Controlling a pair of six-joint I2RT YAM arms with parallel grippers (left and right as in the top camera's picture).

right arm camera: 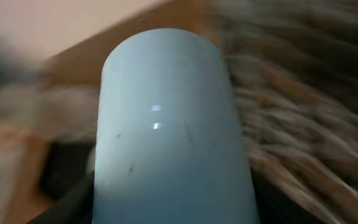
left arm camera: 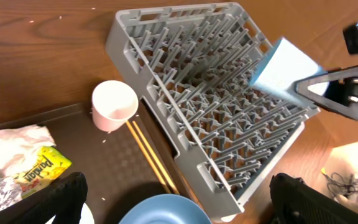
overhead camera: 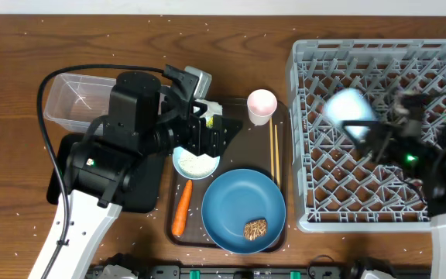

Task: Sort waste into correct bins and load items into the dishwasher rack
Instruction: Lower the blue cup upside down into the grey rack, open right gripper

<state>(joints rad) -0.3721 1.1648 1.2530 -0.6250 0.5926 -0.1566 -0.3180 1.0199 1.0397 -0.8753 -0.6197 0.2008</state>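
Above the bench, overhead view: the right claw (overhead camera: 372, 133) grasps the light blue cup (overhead camera: 348, 107) over the dishwasher rack (overhead camera: 304, 155). Left wrist view: the left claw (left arm camera: 179, 186) is released and empty, hanging over the brown tray (left arm camera: 104, 171) near the pale pink cup (left arm camera: 114, 104). Right wrist view: the cup fills the blurred frame; if it is let go tilted or onto a peg, it would probably topple or bounce out of the rack.

The left arm (overhead camera: 126, 124) is built of blocky black housings over a white lower link (overhead camera: 76, 232), with a small green light (overhead camera: 91, 162) and a black cable (overhead camera: 42, 116) looping out at its 9 o'clock. The left gripper (left arm camera: 179, 190) has matte black fingers (left arm camera: 58, 199). The blurred right arm (overhead camera: 440, 167) seems black too, green-lit, white toward 6 o'clock.
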